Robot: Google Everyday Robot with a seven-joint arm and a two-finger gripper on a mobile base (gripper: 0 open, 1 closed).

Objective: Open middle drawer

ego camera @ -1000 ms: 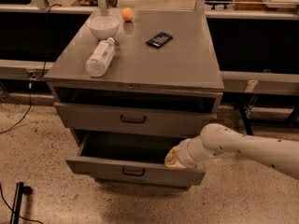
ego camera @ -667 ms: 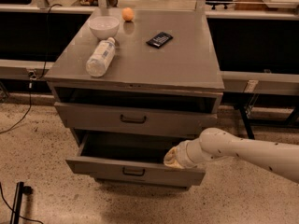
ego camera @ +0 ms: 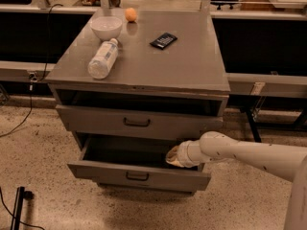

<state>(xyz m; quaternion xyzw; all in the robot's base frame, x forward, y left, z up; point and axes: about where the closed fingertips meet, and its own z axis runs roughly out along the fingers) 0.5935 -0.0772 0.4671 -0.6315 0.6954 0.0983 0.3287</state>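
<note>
The grey metal cabinet has its middle drawer pulled out towards me. Its dark inside shows, and its small dark bar pull sits on the flat front panel. My gripper comes in from the right on the white arm. It sits just over the drawer's right inner part, behind the front panel. The taller top drawer with the wider handle lies above it, with a dark gap over its front. The lowest drawer is the open one.
On the cabinet top lie a clear plastic bottle on its side, a white bowl, an orange fruit and a dark flat packet. Long dark benches stand behind on both sides. A cable and a black object lie on the speckled floor at the left.
My gripper and forearm have shifted slightly left, further over the open middle drawer. The drawer's position has not visibly changed.
</note>
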